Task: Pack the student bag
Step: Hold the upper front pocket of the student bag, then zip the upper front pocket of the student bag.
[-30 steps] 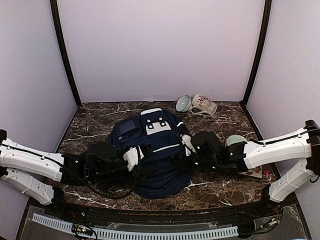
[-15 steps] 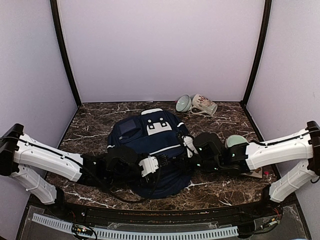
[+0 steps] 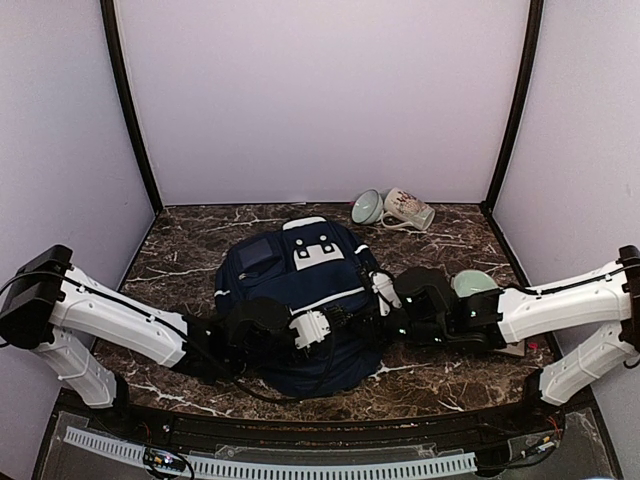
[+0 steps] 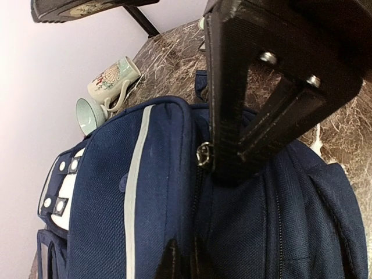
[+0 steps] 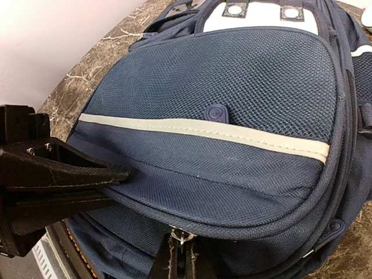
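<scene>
The student bag [image 3: 300, 285] lies mid-bench [image 3: 190, 250], its long axis running bottom to top of the overhead frame. At its lower end the right end effector [image 5: 179, 258] grips the zip pull [image 5: 181, 235], with the left end effector [image 4: 180, 264] clenched just beside it.

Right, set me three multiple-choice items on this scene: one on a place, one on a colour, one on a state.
1. The floral mug lies:
A) inside the student bag
B) at the back of the table, beside the pale green bowl
C) in a gripper

2. The stripe across the bag's front pocket is:
A) red
B) yellow
C) white

3. The left gripper is:
A) shut
B) wide open
C) holding the bowl

Key:
B, mug and bowl sit side by side behind the bag.
C, the right wrist view shows a pale band.
A, its fingers meet at the bag's zip seam.
</scene>
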{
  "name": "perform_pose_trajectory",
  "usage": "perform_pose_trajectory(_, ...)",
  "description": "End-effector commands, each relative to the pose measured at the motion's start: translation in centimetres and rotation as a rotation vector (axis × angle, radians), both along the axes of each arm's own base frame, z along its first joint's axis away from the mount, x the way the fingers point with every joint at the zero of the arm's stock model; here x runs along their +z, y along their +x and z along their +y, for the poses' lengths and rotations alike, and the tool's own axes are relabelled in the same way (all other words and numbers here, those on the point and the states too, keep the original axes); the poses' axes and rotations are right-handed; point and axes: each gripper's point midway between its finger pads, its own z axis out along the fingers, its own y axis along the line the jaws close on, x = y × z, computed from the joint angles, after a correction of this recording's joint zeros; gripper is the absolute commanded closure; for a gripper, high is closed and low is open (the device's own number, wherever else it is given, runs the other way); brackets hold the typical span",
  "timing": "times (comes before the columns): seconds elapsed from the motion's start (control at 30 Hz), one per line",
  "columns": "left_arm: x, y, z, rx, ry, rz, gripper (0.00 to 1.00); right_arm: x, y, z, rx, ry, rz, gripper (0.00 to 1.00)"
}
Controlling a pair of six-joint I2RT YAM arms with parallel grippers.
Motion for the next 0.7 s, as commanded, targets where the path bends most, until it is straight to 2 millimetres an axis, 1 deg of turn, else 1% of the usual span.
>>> perform_pose_trajectory(0.0,0.5,1.0,1.1,0.057,-0.039,-0.039,1.0,2.0,0.0,0.0,-0.002,0.05,-0.065,1.0)
perform_pose_trajectory(0.23,-0.1,0.5,3.3,0.087,-0.046,-0.002,1.0,0.0,1.9,-3.0,-0.121,-0.055,-0.084,1.0)
perform_pose_trajectory(0.43,0.2,-0.2,5.2,0.097,-0.083,0.016,1.0,-0.2,3.5,-5.3,-0.2,-0.062,-0.087,1.0)
perform_pose_trajectory(0.53,0.2,-0.5,5.5,0.092,-0.093,0.024,1.0,0.2,3.7,-5.5,-0.194,-0.043,-0.091,1.0)
perform_pose_trajectory(0.67,0.1,-1.1,5.3,0.054,-0.095,0.049,1.0,0.7,3.1,-4.3,-0.116,-0.025,-0.098,1.0)
